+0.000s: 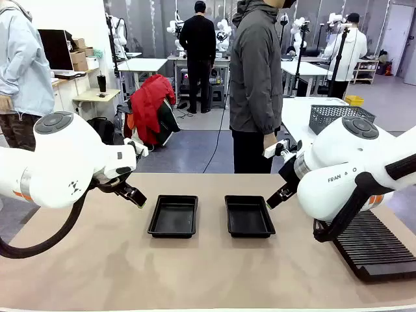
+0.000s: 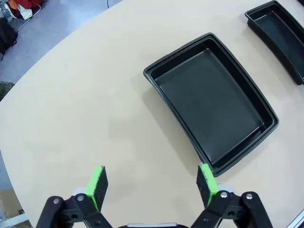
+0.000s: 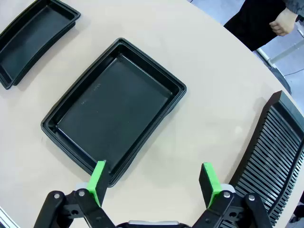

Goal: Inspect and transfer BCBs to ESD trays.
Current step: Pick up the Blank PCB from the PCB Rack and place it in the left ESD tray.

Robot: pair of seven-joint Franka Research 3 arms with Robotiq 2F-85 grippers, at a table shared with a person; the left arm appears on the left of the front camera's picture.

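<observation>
A beige counter (image 1: 208,273) is recorded carrying a long black ribbed slotted rack (image 1: 380,250) at its right end. Two shallow black plastic ESD trays, the left tray (image 1: 173,215) and the right tray (image 1: 249,215), are laid side by side, apart, at its middle. The left hand (image 2: 152,178) is held just beside the left tray and the right hand (image 3: 154,178) over a corner of the right tray, both spread wide with nothing gripped.

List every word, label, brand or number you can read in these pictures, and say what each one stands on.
"FRAN": on the white shell of the right arm; the letters after it are too blurred to read.
Small black mark on the left arm: a logo, with no letters I can read.
ESD trays and black slotted rack: no print that I can make out.
</observation>
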